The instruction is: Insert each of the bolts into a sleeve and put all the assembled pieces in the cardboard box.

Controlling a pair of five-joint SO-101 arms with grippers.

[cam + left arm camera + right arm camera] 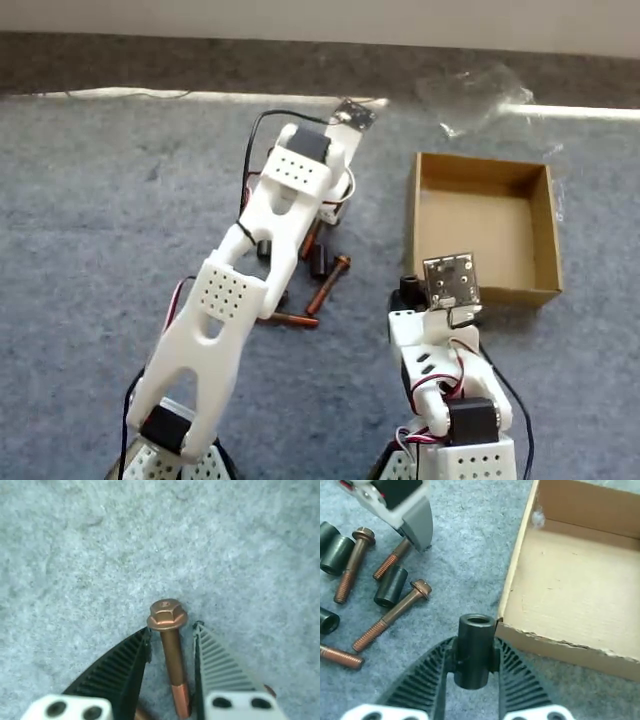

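1. Extended from the near left corner far out over the grey carpet-covered tabletop point(90, 200): the white left arm point(225, 300), wrist tipped down above a scatter of parts.
2. Left hand point(171, 631) open, its black ribbed fingers point(125, 665) straddling a copper-coloured hex-head bolt point(167, 615) that lies flat on the carpet. A thin gap on each side of the shank, hex head just past the fingertips, threaded end back toward the wrist.
3. Folded short and low at the near right: the white right arm point(420, 345), wrist close to the near left corner of the box.
4. Right hand point(475, 652) clamped on a black cylindrical sleeve point(476, 630), gripped around its lower half, open bore poking out beyond the fingertips.
5. Around the left hand and between the two arms: more copper bolts point(392, 615) and black sleeves point(390, 586), loose and mixed on the carpet, some touching. One sleeve just beside the straddled bolt.
6. Right of that scatter: a shallow brown cardboard box point(412, 220), open-topped, flat on the tabletop.
7. Gripped sleeve just outside the box's near left corner, near the wall but apart from it.
8. Beyond the box, at the far edge of the carpet: a crumpled clear plastic bag point(475, 95), well apart from both hands.
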